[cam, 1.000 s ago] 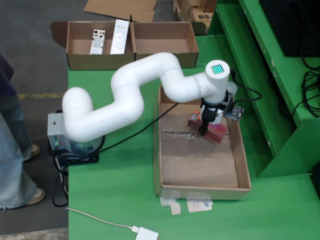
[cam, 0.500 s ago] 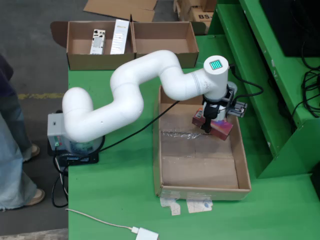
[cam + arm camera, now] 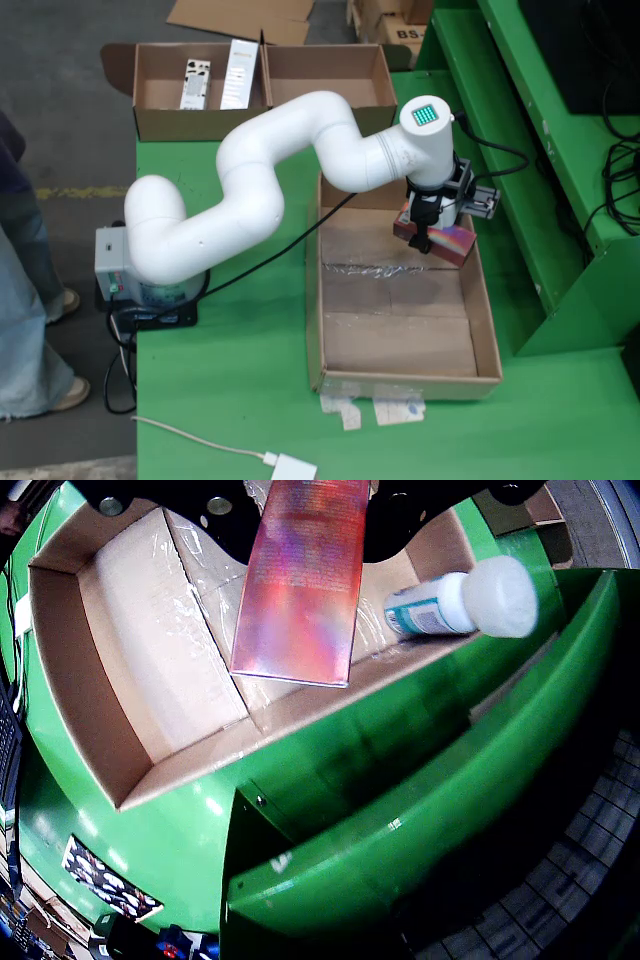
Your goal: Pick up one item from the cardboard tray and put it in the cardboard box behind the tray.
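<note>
Currently the gripper is clamped on an iridescent pink carton, held clear above the cardboard tray near its far end. Sticking out sideways from the fingers, the carton could swing or slip, or clip the tray wall or the white-capped bottle.

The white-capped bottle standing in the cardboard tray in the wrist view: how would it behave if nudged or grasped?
The white-capped bottle with teal label stands upright, so a nudge would probably tip it over. It looks like smooth plastic, so it may slip between fingers. It rests against the cardboard tray's wall, which likely limits tipping that way.
</note>
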Controlling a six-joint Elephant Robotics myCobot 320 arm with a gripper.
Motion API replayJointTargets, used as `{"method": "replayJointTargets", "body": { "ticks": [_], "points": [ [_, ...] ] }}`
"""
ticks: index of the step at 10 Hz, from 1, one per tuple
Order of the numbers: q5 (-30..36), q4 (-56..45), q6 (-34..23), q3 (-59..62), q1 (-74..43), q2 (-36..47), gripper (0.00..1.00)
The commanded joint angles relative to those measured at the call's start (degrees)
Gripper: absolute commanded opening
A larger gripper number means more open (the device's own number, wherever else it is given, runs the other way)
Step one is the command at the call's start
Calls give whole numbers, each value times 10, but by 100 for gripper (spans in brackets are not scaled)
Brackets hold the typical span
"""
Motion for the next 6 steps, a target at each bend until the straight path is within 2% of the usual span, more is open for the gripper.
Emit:
{"method": "replayJointTargets", "body": {
  "ticks": [1,3,6],
  "points": [
    [-4,29,-3,17,4,41,0],
    [-13,38,2,17,7,50,0],
    [-8,-3,-1,17,14,93,0]
  ]
}}
